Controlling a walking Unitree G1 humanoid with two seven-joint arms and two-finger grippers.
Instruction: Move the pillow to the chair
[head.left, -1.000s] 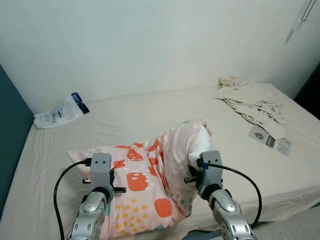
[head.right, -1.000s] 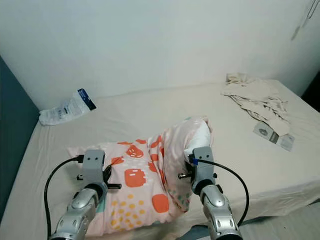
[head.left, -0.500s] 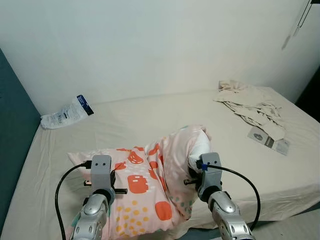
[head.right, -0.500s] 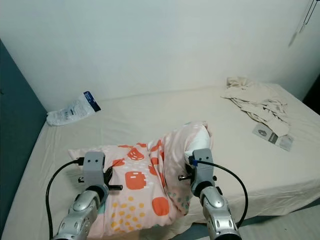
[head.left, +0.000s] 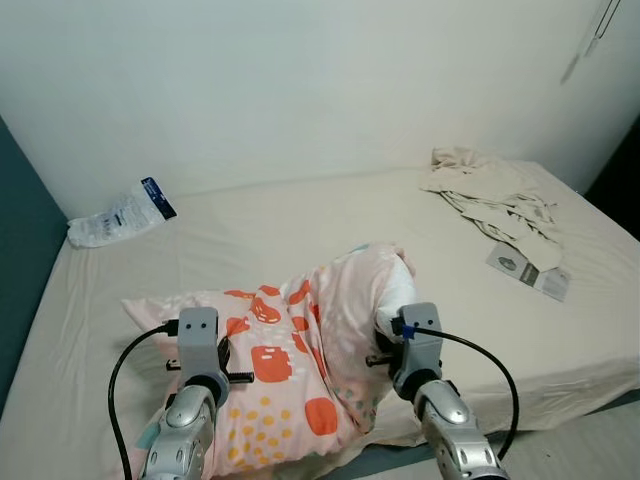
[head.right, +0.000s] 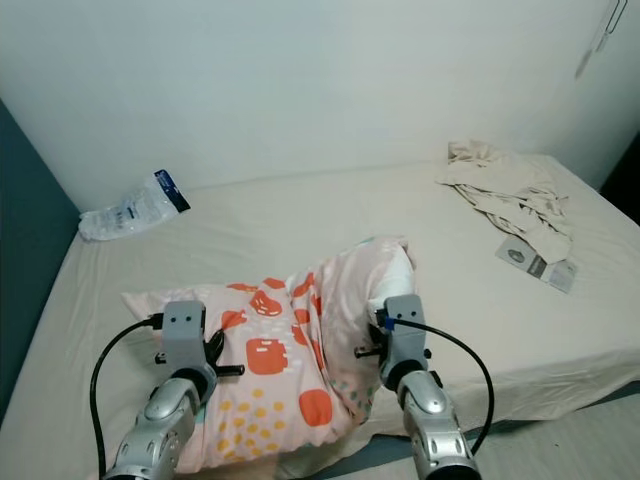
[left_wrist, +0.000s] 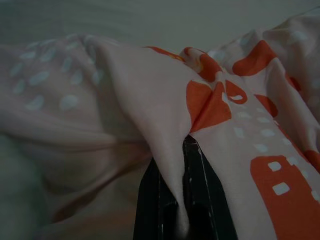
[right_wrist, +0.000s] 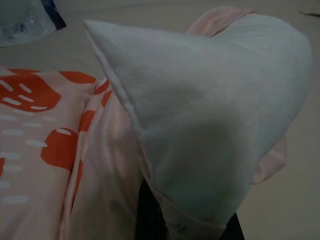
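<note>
Pillow: the pink pillow with orange prints lies at the bed's near edge, bunched up in the middle, its white inner corner poking out of the case on your right side

Left gripper: your left gripper has its black fingers pinched on a fold of the pillowcase — a thin grip, cloth only

Right gripper: your right gripper is clamped on the white corner, fingers mostly buried in fabric

Change: over the last second the pillow has kept its shape between the grippers while the whole view drifted, so the camera moved — the pillow is not yet clear of the bed

Meaning: both holds look set; you likely lift and turn next, no chair in sight

Around: a plastic packet at the far left corner, crumpled clothes and a booklet toward the right edge
</note>
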